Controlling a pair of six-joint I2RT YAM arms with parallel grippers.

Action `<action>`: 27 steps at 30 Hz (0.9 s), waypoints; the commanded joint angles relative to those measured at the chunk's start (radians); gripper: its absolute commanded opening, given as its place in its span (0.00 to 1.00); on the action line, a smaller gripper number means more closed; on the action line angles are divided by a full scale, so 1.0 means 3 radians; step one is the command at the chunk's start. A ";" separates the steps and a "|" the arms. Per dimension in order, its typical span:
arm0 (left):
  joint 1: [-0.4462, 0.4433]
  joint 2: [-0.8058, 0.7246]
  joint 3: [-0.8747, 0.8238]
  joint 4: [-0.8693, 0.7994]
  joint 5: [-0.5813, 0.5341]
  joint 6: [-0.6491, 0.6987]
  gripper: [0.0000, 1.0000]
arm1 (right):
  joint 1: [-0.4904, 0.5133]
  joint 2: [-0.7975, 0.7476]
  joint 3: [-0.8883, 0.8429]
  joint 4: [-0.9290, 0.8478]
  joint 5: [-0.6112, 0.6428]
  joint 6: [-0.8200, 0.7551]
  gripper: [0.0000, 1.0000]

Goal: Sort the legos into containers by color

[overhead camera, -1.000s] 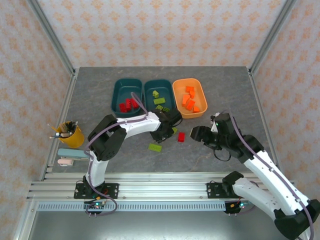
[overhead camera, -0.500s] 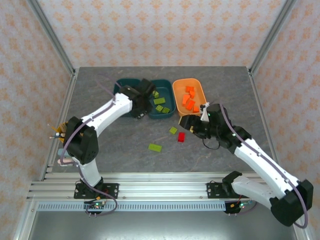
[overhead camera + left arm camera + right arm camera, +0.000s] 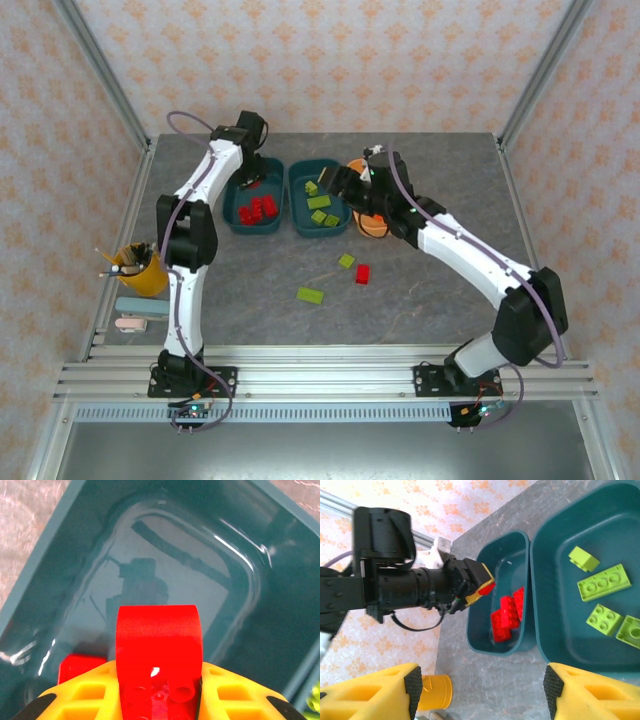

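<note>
My left hand (image 3: 159, 700) is clamped on a red brick (image 3: 157, 635) and hangs over the far end of the left teal tub (image 3: 233, 200), with the brick above the tub's bare floor. A cluster of red bricks (image 3: 257, 209) lies in the near half of that tub.

My right hand (image 3: 482, 690) has its fingers (image 3: 412, 687) well apart with nothing between them. It hovers to the right of the left teal tub, above the second teal tub (image 3: 293, 200), which touches the left one side by side. Several green bricks (image 3: 320, 205) lie in this second tub. Further right again is the orange tub (image 3: 370, 228), mostly covered by my right arm, so I cannot tell what it holds.

Three loose bricks lie on the worktop (image 3: 430, 300), nearer to me than the left teal tub and off to its right. They are a small green brick (image 3: 346, 261), a red one (image 3: 362, 273) just beside it, and a flat green one (image 3: 310, 295) nearest to me.
</note>
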 commanded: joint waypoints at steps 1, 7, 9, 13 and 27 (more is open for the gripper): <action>0.0016 0.0239 0.0395 -0.0214 -0.0032 0.0220 0.23 | 0.0009 0.0076 0.0207 -0.0026 0.0078 -0.0008 0.67; 0.0026 0.0565 0.0692 -0.0376 -0.0067 0.0200 0.25 | 0.0007 0.0103 0.0207 -0.0176 0.0116 0.0001 0.67; 0.0028 0.0558 0.0574 -0.0313 -0.0021 0.0196 0.28 | 0.0007 0.0112 0.0198 -0.0249 0.0136 -0.0002 0.67; 0.0027 0.0514 0.0468 -0.0288 0.0040 0.0220 0.36 | 0.0012 0.0122 0.0242 -0.0495 0.0172 -0.0096 0.67; -0.0057 -0.0985 -0.0394 -0.0139 0.0089 0.0122 0.70 | 0.0733 0.0109 0.0323 -0.1940 0.0359 -0.2031 0.68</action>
